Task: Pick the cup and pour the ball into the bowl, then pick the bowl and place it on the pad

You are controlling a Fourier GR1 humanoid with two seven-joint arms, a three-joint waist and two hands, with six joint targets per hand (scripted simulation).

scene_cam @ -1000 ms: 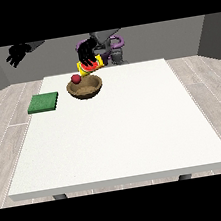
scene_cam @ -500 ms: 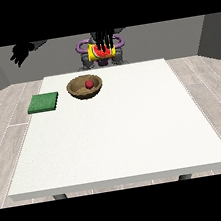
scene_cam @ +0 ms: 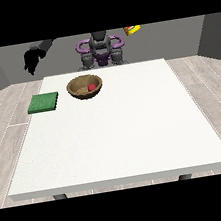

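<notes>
A green pad is seen lying flat at the table's left edge, the wooden bowl just right of it with the red ball inside. Farther back, the hand at the view's left is raised, fingers hanging relaxed, empty. The yellow cup is seen aloft at upper right; its holder cannot be told.

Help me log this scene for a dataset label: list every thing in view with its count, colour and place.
Table: one, white, centre of the view.
Pad: one, green, table's left edge.
Bowl: one, brown, on the table right of the pad, apart from it.
Ball: one, red, inside the bowl.
Cup: one, yellow with red, high at the view's upper right, only partly visible.
Robot torso: one, grey and purple, behind the table.
Hand at the view's left: one, black, raised off the table's far left corner.
</notes>
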